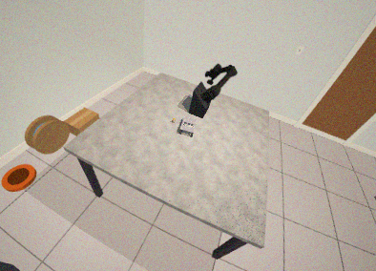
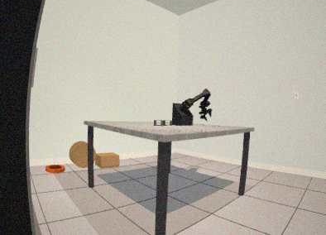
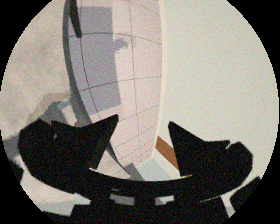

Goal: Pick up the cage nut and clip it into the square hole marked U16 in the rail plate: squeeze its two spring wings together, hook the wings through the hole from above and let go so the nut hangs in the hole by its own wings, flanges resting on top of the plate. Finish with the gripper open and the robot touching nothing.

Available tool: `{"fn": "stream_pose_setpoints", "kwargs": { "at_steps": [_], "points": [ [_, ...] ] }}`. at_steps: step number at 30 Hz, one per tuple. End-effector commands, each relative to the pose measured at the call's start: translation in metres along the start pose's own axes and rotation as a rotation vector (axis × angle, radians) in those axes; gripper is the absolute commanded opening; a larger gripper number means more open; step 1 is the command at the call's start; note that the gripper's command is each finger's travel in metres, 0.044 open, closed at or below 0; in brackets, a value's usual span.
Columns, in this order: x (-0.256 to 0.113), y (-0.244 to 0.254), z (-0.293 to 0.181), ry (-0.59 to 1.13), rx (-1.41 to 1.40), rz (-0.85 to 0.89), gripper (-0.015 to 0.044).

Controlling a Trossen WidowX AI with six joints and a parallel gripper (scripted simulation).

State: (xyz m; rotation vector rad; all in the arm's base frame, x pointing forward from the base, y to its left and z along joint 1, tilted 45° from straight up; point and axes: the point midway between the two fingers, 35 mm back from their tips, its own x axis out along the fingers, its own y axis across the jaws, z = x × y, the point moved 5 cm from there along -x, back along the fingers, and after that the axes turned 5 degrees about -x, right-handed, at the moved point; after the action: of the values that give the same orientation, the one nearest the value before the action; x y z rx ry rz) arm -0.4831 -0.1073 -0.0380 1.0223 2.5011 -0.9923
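Cage nut (image 1: 173, 120) | likely the speck nearer bench's (image 1: 143, 151) (image 2: 124, 129) back edge than front | unclipped; all steps left | claw (image 1: 209, 78) (image 2: 205, 115) (image 3: 144, 120) released
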Motion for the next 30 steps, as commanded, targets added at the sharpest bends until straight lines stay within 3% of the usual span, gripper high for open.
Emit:
{"fn": "stream_pose_setpoints", "kwargs": {
  "at_steps": [1, 10, 20, 30],
  "points": [
    [-0.001, 0.0, 0.001, -0.003, 0.0, -0.001, 0.0426],
    [-0.058, -0.004, 0.069, -0.203, 0.014, -0.059, 0.044],
    [-0.189, 0.02, 0.174, -0.574, -0.004, -0.104, 0.044],
    [-0.327, 0.101, 0.238, -0.873, -0.11, 0.004, 0.044]
  ]
}}
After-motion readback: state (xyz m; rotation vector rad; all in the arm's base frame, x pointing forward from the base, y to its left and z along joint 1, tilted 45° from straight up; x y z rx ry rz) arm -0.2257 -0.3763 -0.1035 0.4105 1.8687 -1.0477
